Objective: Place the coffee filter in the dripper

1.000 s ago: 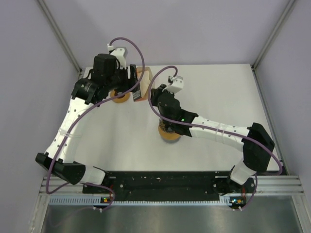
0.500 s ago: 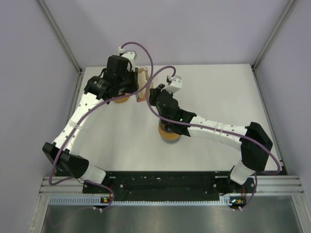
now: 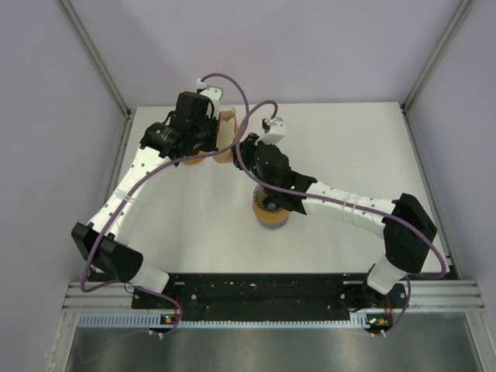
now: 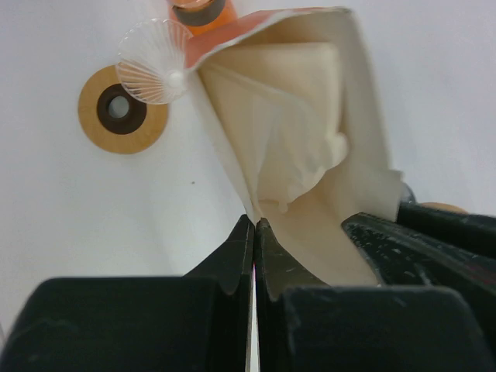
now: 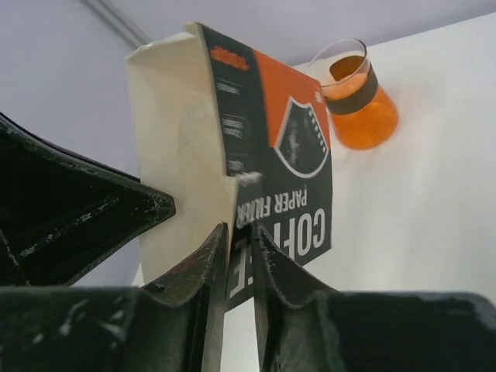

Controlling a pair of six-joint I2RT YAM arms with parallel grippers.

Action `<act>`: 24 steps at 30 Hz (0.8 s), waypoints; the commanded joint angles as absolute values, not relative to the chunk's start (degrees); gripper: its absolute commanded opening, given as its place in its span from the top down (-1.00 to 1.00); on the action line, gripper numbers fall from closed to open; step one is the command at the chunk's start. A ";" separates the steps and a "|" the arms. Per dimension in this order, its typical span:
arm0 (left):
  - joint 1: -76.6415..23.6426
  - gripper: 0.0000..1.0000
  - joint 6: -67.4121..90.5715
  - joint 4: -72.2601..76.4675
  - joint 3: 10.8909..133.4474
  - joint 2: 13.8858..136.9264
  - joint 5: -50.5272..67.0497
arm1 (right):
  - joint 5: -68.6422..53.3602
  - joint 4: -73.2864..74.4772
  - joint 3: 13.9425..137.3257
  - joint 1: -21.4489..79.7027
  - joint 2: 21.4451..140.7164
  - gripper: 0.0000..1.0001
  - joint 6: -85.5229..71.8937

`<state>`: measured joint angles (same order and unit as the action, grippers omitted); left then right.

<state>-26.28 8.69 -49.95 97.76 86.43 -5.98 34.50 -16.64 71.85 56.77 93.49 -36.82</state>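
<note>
The coffee filter package [image 3: 225, 136] is held up off the table at the back. Its black-and-orange printed panel [image 5: 279, 155] hangs between the fingers of my right gripper [image 5: 240, 236], which stand slightly apart around it. My left gripper [image 4: 254, 229] is shut on the lower edge of the package's cream wall. Inside the opened package sits a cream coffee filter [image 4: 279, 116], crumpled at its lower edge. The clear ribbed dripper [image 4: 153, 71] lies on the table beyond the package, apart from both grippers.
A tan ring with a dark centre [image 4: 122, 110] lies beside the dripper. An orange glass carafe with a dark band [image 5: 355, 94] stands behind the package. Another orange round vessel [image 3: 270, 217] sits under my right forearm. Purple walls and metal posts enclose the table [image 3: 356, 147].
My left arm has come down a little at the package, and its gripper has gone from open to shut on the package's edge. My right gripper's jaws have loosened a little round the printed panel.
</note>
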 commanded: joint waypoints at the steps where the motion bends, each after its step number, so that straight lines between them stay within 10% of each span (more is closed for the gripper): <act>1: -26.10 1.00 -1.21 -45.80 93.79 82.71 -11.94 | 12.70 -19.86 67.87 49.07 88.43 0.52 -39.55; 9: -26.89 1.00 -8.17 -46.49 92.20 81.65 -13.97 | -3.34 -18.91 67.93 44.03 82.88 0.24 -32.18; 24: -29.97 1.00 -6.51 -46.84 92.90 83.41 -15.91 | -10.55 -13.97 76.55 46.49 91.84 0.48 -44.03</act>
